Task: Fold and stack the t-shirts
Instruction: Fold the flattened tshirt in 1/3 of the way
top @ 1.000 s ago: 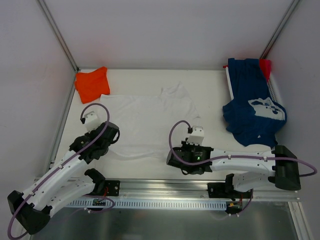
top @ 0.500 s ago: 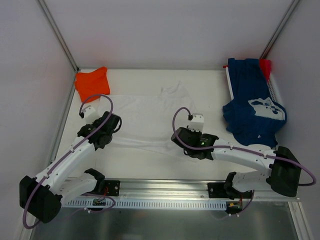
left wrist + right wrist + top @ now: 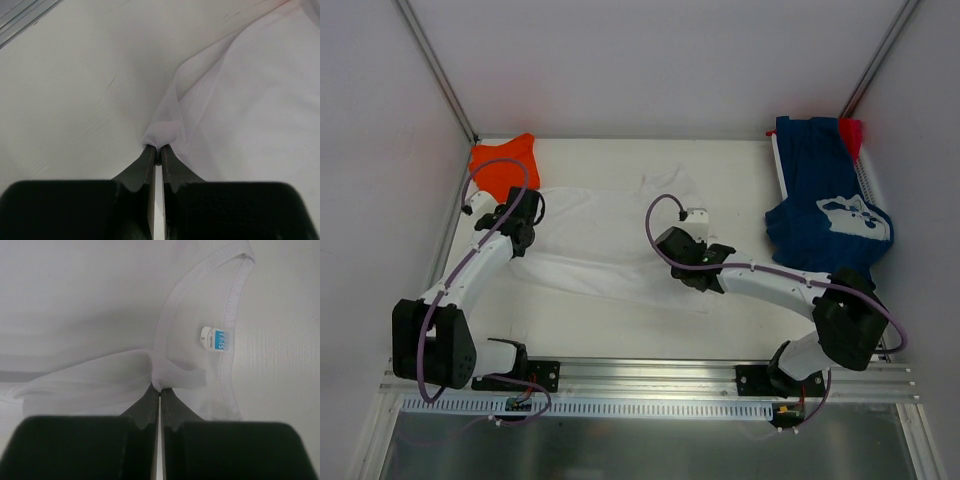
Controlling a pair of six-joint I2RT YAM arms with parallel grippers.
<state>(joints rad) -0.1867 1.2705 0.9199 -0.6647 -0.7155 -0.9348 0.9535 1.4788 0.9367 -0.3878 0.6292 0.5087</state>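
Now we are gripping the white shirt [image 3: 605, 230], spread across the surface [image 3: 620, 335], with left hand [image 3: 157, 150] and right hand [image 3: 160, 389] each pinched tight on thin cloth — uneven pulling is risking slippage and a crooked fold.

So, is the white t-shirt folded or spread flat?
Mid-fold: left end effector and right end effector pinch the white t-shirt, its edge doubled over.
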